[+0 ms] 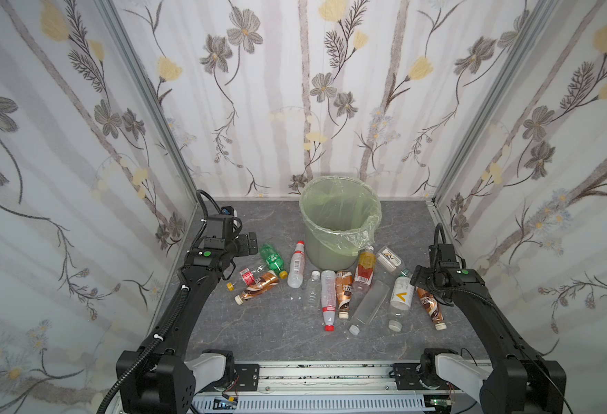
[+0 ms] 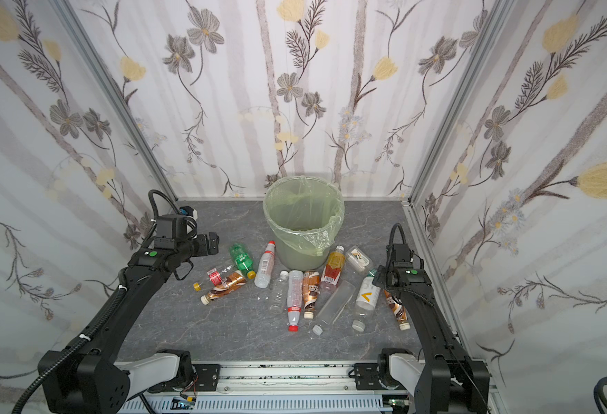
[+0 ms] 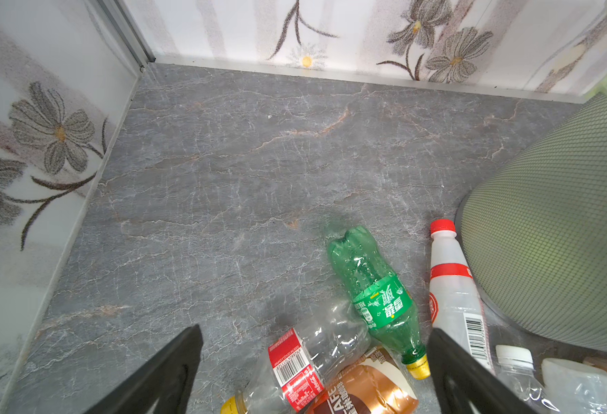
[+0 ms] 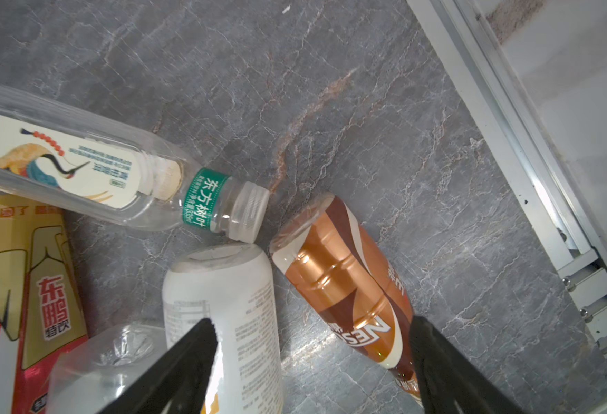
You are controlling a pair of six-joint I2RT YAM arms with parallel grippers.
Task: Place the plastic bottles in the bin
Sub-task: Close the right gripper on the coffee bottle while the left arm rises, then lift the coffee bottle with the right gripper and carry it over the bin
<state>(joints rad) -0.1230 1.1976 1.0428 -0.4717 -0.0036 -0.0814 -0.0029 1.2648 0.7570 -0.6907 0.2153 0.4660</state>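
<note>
The bottles (image 1: 328, 299) lay flat on the grey table (image 1: 259, 337), spread out in front of the bin (image 1: 325, 255) and off to both its sides. In front of the bin and to its right, the right pincer (image 4: 311, 322) hung low over a brown coffee bottle (image 4: 341, 297). Its two fingers stood apart, one on each side of that bottle, not squeezing it. A white bottle (image 4: 223, 304) lay just beside the brown one, on the bin's side. To the bin's left, the left pincer (image 3: 314, 329) was wide open and held nothing. A green bottle (image 3: 373, 286) lay between it and the bin. The bin stood upright at the back, with a light green bag (image 1: 359, 215) in it.
</note>
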